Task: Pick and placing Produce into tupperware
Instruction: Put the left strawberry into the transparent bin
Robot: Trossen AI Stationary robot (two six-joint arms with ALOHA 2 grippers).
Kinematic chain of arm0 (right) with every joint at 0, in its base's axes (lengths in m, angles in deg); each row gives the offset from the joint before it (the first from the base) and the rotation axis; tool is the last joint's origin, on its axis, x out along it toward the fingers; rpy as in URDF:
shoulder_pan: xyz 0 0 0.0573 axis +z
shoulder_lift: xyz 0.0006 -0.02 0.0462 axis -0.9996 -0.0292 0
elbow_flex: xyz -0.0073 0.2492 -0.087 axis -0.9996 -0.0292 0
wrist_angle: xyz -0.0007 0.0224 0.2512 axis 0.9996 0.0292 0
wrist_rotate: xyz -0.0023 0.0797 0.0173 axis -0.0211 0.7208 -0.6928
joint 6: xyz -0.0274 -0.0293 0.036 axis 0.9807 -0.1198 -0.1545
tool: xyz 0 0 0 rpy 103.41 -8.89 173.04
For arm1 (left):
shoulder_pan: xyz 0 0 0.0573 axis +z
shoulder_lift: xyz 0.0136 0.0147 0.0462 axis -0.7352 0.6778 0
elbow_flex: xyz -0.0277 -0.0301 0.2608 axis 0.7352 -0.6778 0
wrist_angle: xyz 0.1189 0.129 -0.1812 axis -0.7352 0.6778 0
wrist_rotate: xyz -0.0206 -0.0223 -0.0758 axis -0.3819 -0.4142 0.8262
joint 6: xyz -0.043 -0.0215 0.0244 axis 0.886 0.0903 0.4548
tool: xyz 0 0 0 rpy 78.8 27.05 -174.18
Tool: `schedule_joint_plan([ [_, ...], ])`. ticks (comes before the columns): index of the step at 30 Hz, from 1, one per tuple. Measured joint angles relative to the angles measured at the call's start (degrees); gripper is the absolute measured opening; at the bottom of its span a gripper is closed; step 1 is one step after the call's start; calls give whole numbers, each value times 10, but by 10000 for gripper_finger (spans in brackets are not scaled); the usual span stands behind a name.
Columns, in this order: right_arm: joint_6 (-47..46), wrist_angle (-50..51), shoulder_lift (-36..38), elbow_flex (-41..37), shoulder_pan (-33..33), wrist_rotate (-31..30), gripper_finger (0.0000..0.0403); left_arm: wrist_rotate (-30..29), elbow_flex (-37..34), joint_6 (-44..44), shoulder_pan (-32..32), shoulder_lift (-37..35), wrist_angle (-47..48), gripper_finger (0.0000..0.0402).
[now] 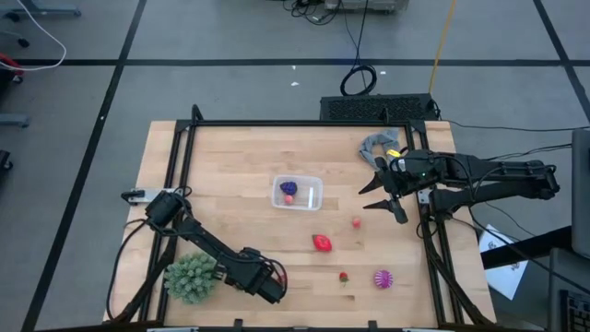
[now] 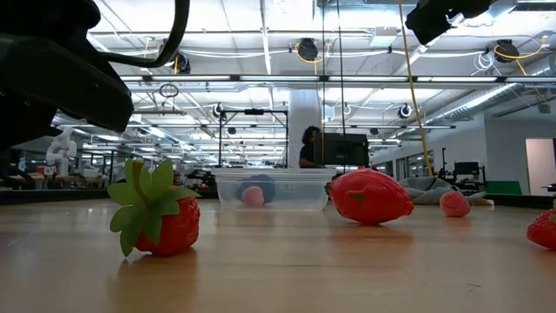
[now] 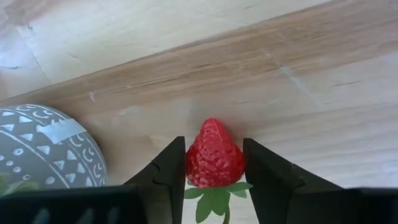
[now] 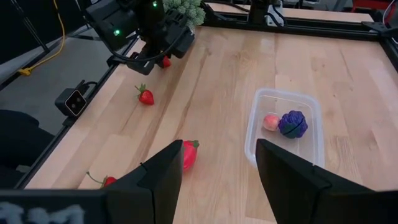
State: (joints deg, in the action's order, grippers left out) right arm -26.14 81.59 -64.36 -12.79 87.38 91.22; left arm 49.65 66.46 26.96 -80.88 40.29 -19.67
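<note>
Left gripper (image 3: 214, 180) sat low at the near-left part of the table (image 1: 240, 157), fingers (image 3: 169, 174) either side of a small red strawberry (image 3: 214, 163) and touching it or nearly so; a firm clamp could not be confirmed. Only the left wrist view showed that berry between the fingers; in the high view the gripper (image 1: 274, 288) hid it. The right wrist view caught a bit of red under the left gripper (image 4: 163, 55). A grey patterned plant pot (image 3: 43, 149) showed beside the left finger in the left wrist view; the high view showed it as the large green potted plant (image 1: 191, 277) just beside the arm.

Right gripper (image 1: 392, 195) hovered at the right side of the table, raised, fingers (image 4: 165, 171) apart and empty. Grey cloth (image 1: 378, 146) lay behind it.

Tupperware (image 1: 297, 193) sat mid-table, well apart from both grippers, holding a purple fruit (image 4: 292, 123) and a pink fruit (image 4: 270, 122); the right wrist view showed these most clearly. On the wood lay a larger red fruit (image 1: 322, 243), a small pink-red fruit (image 1: 356, 222), another strawberry (image 1: 344, 276) and the magenta spiky ball (image 1: 382, 278), all between tub and near edge. The low view showed a person (image 2: 310, 146) in the room behind, seen in no other view.
</note>
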Motion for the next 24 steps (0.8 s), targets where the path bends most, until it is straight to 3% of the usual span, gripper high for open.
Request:
schedule_joint_plan([
  [6, 0, -1, 0, 0, 0, 0, 192, -29, 9, -34, 21, -23, 15, 136],
  [13, 0, -1, 0, 0, 0, 0, 192, -145, 44, -130, 84, -75, 83, 133],
  [19, 0, -1, 0, 0, 0, 0, 192, -276, 66, -317, 179, -119, 73, 132],
  [24, -12, -1, 0, 0, 0, 0, 192, -296, 85, -503, 269, -120, -13, 132],
])
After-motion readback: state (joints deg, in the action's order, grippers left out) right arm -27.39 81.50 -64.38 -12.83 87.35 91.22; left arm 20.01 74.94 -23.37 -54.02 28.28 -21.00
